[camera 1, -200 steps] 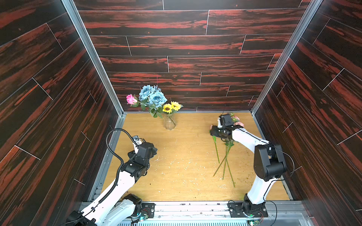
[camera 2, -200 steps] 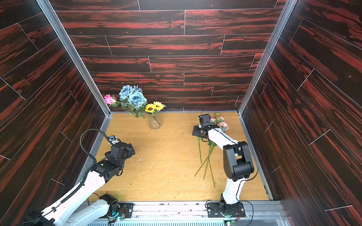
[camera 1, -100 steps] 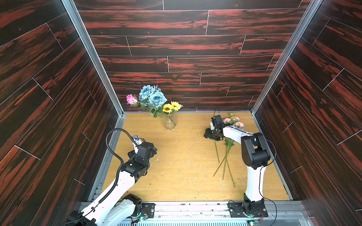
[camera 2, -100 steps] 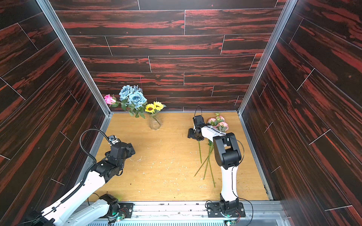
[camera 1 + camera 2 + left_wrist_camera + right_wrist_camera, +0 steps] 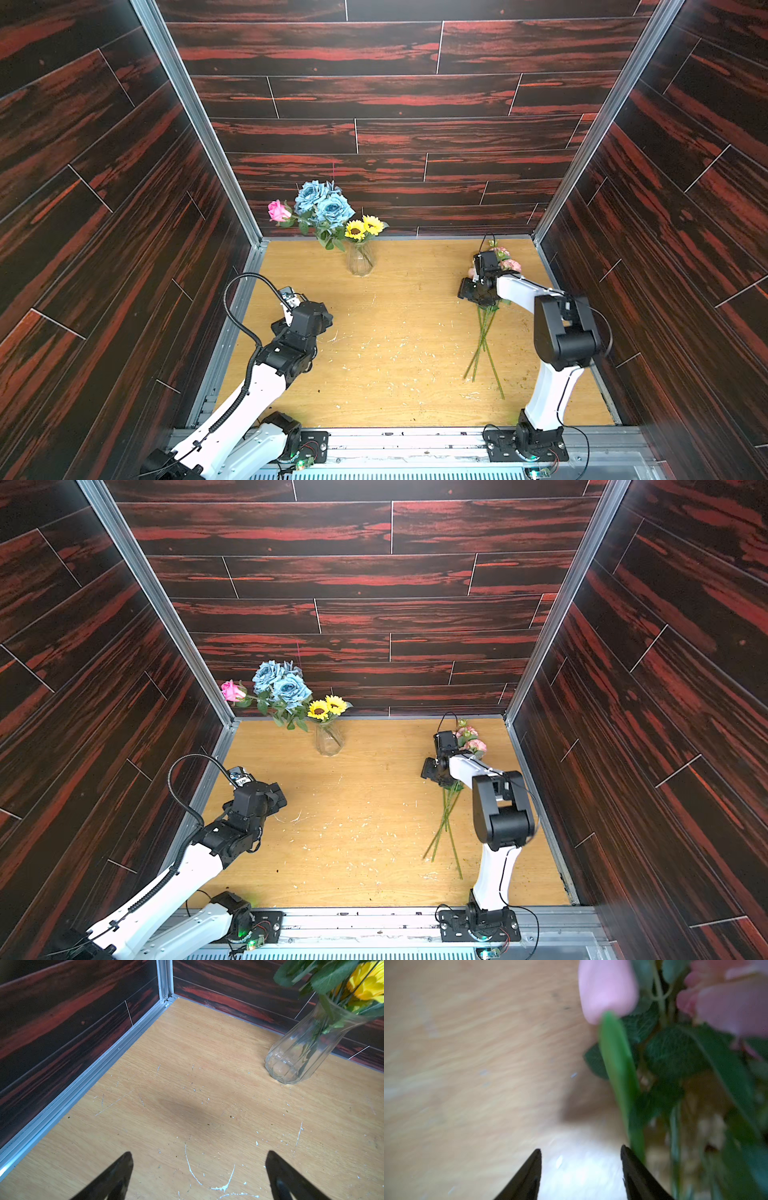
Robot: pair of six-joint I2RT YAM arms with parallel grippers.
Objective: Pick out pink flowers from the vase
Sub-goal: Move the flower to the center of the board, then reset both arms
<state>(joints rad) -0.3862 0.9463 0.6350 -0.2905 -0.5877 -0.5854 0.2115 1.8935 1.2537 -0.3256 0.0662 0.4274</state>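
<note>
By the bench's [image 5: 395,332] left edge the left gripper [image 5: 199,1151] hangs, claws wide apart and empty. At the back edge the vase [image 5: 360,262] holds one pink rose [image 5: 277,210] among blue roses [image 5: 322,201] and sunflowers [image 5: 365,227], seemingly the one left to pull. Toward the back right corner, pink flowers [image 5: 505,259] lie on scratched pale wood under the right gripper [image 5: 580,1148], claws apart on nothing; dark red-streaked plank walls [image 5: 374,95] enclose it.

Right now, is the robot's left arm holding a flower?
No, the left gripper is open with only bare table showing between its fingers, and the vase with its flowers stands apart from it.
</note>
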